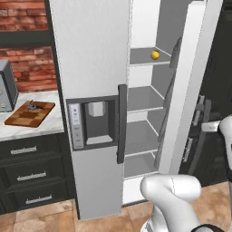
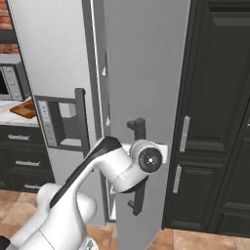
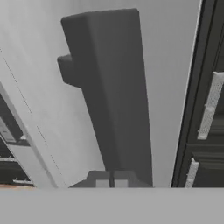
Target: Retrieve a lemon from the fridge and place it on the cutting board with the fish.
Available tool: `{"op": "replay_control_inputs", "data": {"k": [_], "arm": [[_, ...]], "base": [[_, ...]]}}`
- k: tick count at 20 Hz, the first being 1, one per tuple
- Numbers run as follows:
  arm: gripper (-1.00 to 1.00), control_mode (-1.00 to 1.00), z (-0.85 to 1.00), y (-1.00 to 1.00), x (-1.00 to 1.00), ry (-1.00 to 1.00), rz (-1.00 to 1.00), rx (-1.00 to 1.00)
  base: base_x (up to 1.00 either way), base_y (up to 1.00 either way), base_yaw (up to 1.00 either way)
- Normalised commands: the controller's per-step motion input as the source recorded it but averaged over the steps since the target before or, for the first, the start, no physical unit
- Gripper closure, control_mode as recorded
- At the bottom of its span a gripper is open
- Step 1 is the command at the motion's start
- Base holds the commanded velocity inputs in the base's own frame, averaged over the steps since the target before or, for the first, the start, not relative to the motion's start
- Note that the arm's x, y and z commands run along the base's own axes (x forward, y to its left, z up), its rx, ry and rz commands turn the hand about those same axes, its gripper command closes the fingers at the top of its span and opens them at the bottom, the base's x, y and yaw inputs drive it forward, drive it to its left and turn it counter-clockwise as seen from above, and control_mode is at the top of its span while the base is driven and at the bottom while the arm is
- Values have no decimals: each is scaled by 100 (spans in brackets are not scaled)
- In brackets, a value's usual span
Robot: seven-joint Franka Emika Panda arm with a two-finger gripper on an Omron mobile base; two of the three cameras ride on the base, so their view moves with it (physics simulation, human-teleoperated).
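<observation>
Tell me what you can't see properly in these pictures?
- Fish: too small in the left base view to make out on the cutting board.
- Lemon: in the right base view the open fridge door hides the shelves.

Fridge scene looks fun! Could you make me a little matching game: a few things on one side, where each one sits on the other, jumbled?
Things:
1. lemon
2. cutting board
3. fish
4. gripper

Places:
A. on the pale counter left of the fridge
B. at the dark handle of the open fridge door
C. on the top shelf inside the fridge
D. lying on the checkered wood

Pairs: 1-C, 2-A, 3-D, 4-B
</observation>
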Motion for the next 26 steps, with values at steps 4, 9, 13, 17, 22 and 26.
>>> {"op": "replay_control_inputs", "data": {"k": [4,9,13,17,22,26], "arm": [[-100,-100,28,-38,-33,4,0,4],[-100,-100,49,-9,-42,0,0,0],[-100,-100,34,-1,-63,0,-8,-2],[-100,-100,34,4,-84,0,-22,-17],[-100,-100,43,43,-78,4,-22,-35],[-100,-100,38,87,-25,15,-14,-56]], "base": [[0,0,0],[0,0,0],[0,0,0],[0,0,0],[0,0,0],[0,0,0]]}}
